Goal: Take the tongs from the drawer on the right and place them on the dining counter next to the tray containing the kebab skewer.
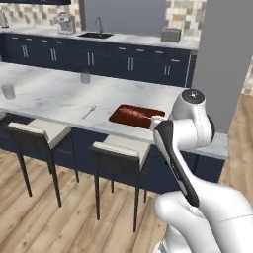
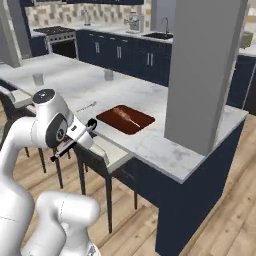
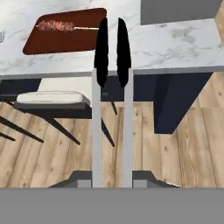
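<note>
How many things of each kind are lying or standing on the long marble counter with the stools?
Tray with kebab skewer: 1
Fork: 1
Grey cups: 2
Total on the dining counter: 4
The tongs are not yet there.

Black fingertips (image 3: 112,48) — red-brown tray (image 3: 65,38)

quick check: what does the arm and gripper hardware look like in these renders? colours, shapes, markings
Arm: glossy white rounded shells, bulbous at the joints, with a dark strip along one link and a grey round cap with a small mark on the top joint. Gripper: grey base with two small dark finger tips. No cables or lettering visible.
</note>
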### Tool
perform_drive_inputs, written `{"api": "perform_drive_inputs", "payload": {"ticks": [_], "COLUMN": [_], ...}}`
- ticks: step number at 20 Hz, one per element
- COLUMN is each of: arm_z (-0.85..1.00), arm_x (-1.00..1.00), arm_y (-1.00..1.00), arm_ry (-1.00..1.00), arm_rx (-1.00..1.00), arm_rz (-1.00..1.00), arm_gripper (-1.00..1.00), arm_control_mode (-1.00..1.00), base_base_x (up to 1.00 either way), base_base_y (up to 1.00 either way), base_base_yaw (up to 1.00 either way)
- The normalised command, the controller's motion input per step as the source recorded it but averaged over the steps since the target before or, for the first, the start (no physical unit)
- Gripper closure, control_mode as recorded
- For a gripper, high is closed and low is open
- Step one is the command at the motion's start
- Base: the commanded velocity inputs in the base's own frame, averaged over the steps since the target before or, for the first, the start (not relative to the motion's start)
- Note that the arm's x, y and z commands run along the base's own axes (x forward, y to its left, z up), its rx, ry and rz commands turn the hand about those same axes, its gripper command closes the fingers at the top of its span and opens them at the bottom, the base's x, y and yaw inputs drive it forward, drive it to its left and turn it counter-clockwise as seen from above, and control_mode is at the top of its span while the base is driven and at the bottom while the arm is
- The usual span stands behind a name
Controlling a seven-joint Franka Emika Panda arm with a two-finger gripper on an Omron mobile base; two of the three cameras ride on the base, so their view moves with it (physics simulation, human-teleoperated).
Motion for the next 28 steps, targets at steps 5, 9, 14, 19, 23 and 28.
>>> {"api": "perform_drive_inputs", "payload": {"ticks": [5,9,14,19,23,28], "arm_z": [0.0,0.0,0.0,0.0,0.0,0.0], "arm_x": [0.0,0.0,0.0,0.0,0.0,0.0], "arm_y": [0.0,0.0,0.0,0.0,0.0,0.0], "arm_ry": [0.0,0.0,0.0,0.0,0.0,0.0], "arm_rx": [0.0,0.0,0.0,0.0,0.0,0.0], "arm_rz": [0.0,0.0,0.0,0.0,0.0,0.0], "arm_gripper": [1.0,1.0,1.0,1.0,1.0,1.0], "arm_control_mode": [1.0,1.0,1.0,1.0,1.0,1.0], "base_base_x": [-0.03,0.02,0.07,0.17,0.4,0.72], "base_base_y": [1.0,0.75,0.49,1.0,0.64,0.33], "base_base_yaw": [-0.62,-0.45,-0.03,-0.13,-0.17,-0.09]}}
